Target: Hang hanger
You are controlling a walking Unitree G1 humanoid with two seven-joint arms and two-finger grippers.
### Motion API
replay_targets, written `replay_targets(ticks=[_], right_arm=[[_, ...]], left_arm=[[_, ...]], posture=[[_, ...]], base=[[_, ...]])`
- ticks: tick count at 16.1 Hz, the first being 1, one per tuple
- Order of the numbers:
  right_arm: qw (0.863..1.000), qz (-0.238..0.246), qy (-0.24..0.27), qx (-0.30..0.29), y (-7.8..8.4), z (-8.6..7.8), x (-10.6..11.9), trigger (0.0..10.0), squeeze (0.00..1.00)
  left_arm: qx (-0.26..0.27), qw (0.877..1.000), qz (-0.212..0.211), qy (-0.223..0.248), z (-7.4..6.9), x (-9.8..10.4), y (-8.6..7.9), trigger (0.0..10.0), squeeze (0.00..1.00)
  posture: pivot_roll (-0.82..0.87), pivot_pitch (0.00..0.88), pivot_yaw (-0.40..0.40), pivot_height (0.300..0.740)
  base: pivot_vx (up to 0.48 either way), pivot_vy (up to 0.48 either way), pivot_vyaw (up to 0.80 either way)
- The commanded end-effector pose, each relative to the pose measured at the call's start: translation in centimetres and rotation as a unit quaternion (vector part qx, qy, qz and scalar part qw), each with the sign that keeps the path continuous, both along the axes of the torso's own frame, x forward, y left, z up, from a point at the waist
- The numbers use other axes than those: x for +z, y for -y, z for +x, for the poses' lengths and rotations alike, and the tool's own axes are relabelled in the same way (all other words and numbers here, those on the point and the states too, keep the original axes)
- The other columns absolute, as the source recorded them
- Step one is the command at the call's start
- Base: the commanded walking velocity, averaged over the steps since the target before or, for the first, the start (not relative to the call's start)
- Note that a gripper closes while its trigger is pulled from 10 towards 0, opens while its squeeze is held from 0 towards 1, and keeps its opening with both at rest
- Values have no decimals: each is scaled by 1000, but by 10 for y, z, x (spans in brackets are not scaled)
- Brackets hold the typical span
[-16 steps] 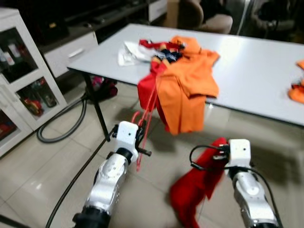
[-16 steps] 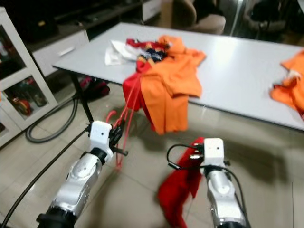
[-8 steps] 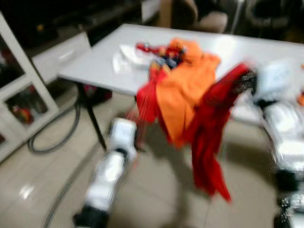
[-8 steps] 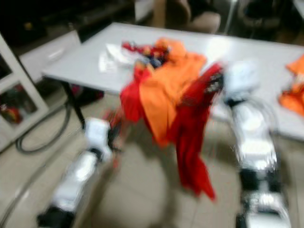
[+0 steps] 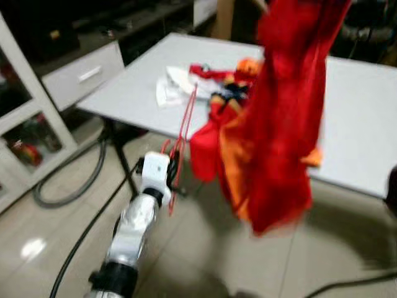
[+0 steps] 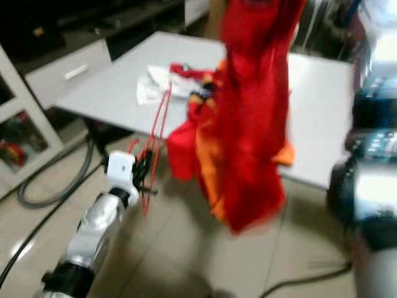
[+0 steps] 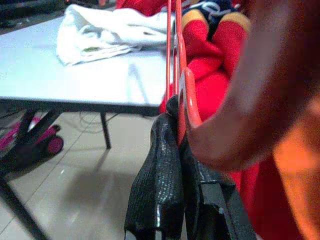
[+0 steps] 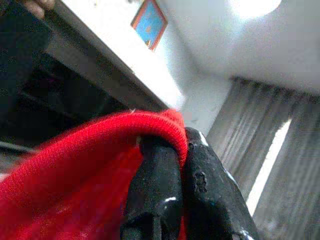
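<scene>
Red knit cloth [image 8: 75, 165] was pinched in the clenched right hand [image 8: 172, 165], hanging high. The left hand [image 7: 175, 150] gripped a thin red hanger [image 7: 176, 60], apparently reaching up past the tabletop [image 5: 366, 124] edge. Threading the hanger into the garment's neck would need slack fabric and a steady hanger.

Thin red wire hanger [image 5: 183, 138] (upright, near the table edge), clamped in the left gripper [image 7: 176, 150].

A home living room: tiled floor [image 5: 205, 248], white glass-door cabinet [image 5: 25, 124], clothes-strewn white table [image 5: 124, 93].
</scene>
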State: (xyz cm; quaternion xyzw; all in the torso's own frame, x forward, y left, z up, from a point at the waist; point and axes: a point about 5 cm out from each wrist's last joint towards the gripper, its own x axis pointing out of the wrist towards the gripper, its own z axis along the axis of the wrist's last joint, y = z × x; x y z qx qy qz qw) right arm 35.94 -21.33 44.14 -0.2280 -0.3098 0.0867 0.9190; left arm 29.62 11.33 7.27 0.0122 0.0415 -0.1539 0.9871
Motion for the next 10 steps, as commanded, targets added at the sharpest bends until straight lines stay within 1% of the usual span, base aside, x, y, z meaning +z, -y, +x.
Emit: replay_targets(ticks=[1, 2, 4, 5, 6, 7, 8, 9, 10], right_arm=[[999, -22, 0, -42, 9, 7, 8, 10000, 0], [998, -32, 4, -56, 11, 8, 14, 10000, 0], [992, -63, 16, -105, 16, 8, 35, 10000, 0], [987, -55, 28, -146, 24, 5, 45, 10000, 0], [984, -60, 36, -166, 26, 4, 48, 10000, 0], [976, -73, 51, -200, 30, 3, 52, 10000, 0], [950, -131, 84, -270, 36, 1, 52, 10000, 0], [939, -151, 80, -298, 42, 4, 43, 10000, 0], [950, -79, 38, -300, 60, 10, 22, 10000, 0]], left_arm=[[0, 1000, 0, 4, 2, 1, 5, 10000, 0], [1, 1000, -1, 4, 2, 1, 5, 10000, 0], [6, 1000, -1, 6, 0, 0, 5, 10000, 0], [12, 1000, 4, 9, -1, -1, 4, 10000, 0], [16, 1000, 6, 12, -2, -1, 2, 10000, 0], [23, 1000, 10, 15, -2, -1, -1, 10000, 0], [28, 999, 16, 19, -4, 0, -4, 10000, 0], [30, 999, 18, 21, -4, 0, -4, 10000, 0], [33, 999, 21, 23, -5, 0, -4, 10000, 0]], posture=[[-93, 0, 3, 740], [-89, 0, -4, 740], [-79, 0, -19, 740], [-60, 0, -40, 740], [-51, 0, -47, 740], [-41, 0, -53, 740], [-28, 0, -61, 740], [-20, 0, -65, 740], [-15, 0, -71, 740]], base=[[458, 0, 0], [458, 0, 0], [454, 0, 0], [454, 0, 0], [454, 0, 0], [454, 0, 0], [454, 0, 0], [450, 0, 0], [446, 0, 0]])
